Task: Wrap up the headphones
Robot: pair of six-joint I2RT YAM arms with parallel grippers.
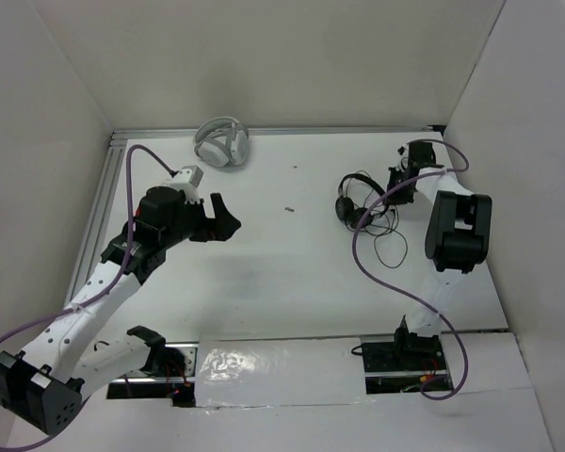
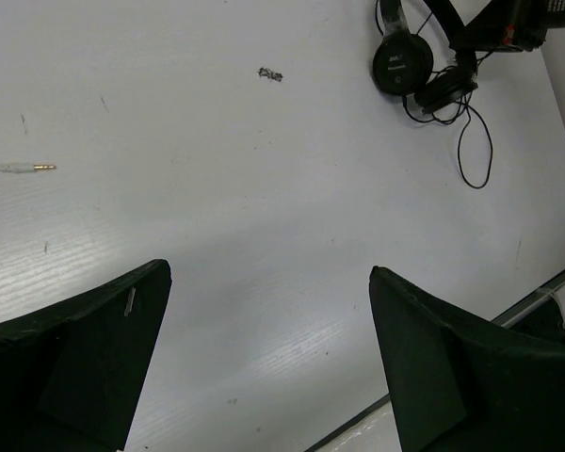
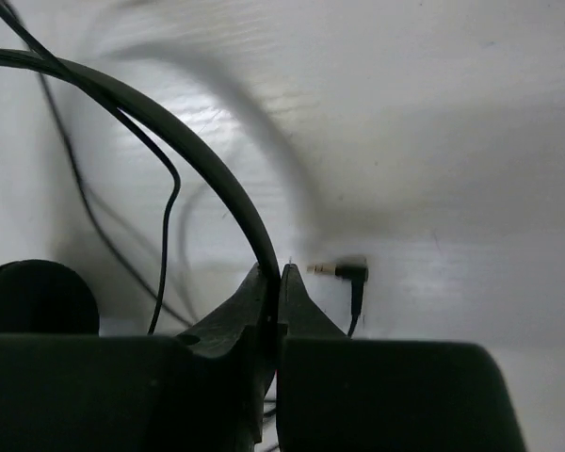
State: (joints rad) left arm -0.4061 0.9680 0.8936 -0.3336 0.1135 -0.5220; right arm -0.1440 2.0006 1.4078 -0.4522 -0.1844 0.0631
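Black headphones near right edge of table; right gripper clamps them.

top: overhead, whole table | left wrist: high, faces far-right, shares headphones with top | right wrist: close on headphones

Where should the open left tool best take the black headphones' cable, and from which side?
Probably the loose loop of cable lying flat beside the ear pads, pinched from above across the strand: it is clear of the headband, which the right tool holds.
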